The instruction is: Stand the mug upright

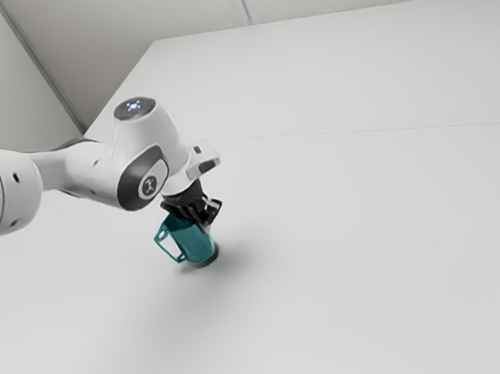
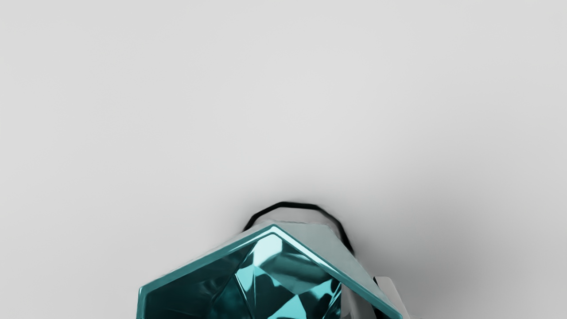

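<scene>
The end effector is nearly closed, pinching the tilted mug's wall.

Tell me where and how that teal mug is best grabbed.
I'd grip the mug by its thin wall at the rim, coming from above: its mouth opens upward toward the wrist camera, while the handle juts out toward the exterior view's left, likely out of the way.

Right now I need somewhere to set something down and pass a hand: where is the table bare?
In the exterior view, the table is bare from the mug out to that view's right, back to the thin seam, and in front of the mug. It's crowded at the mug, under the tool, and beneath my arm.
</scene>
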You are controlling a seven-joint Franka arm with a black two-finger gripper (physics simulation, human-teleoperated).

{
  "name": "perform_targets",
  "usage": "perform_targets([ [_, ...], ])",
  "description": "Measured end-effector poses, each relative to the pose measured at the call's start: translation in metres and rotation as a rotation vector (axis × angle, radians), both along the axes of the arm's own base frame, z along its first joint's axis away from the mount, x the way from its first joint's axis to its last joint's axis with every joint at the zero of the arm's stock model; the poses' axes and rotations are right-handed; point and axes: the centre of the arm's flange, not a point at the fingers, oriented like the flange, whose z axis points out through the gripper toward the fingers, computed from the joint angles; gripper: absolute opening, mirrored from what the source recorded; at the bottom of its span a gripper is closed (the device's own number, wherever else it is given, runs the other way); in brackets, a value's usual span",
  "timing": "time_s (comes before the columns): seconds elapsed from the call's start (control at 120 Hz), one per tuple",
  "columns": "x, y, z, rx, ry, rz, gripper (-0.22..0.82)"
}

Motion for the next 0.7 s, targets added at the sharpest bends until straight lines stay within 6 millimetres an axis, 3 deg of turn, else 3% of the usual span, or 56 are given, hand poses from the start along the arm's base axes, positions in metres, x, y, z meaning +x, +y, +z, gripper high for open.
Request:
perform_targets([
  [0.042, 0.000, 0.000, -0.001, 0.000, 0.001, 0.000, -0.17],
  [0.208, -0.001, -0.001, 0.001, -0.003, 0.005, -0.002, 0.20],
  [0.333, -0.003, 0.000, 0.013, -0.004, -0.010, -0.003, 0.38],
  [0.492, -0.007, -0.001, 0.043, -0.006, -0.052, -0.005, 0.50],
  [0.7, -0.006, -0.006, 0.095, -0.017, -0.117, -0.008, 0.57],
])
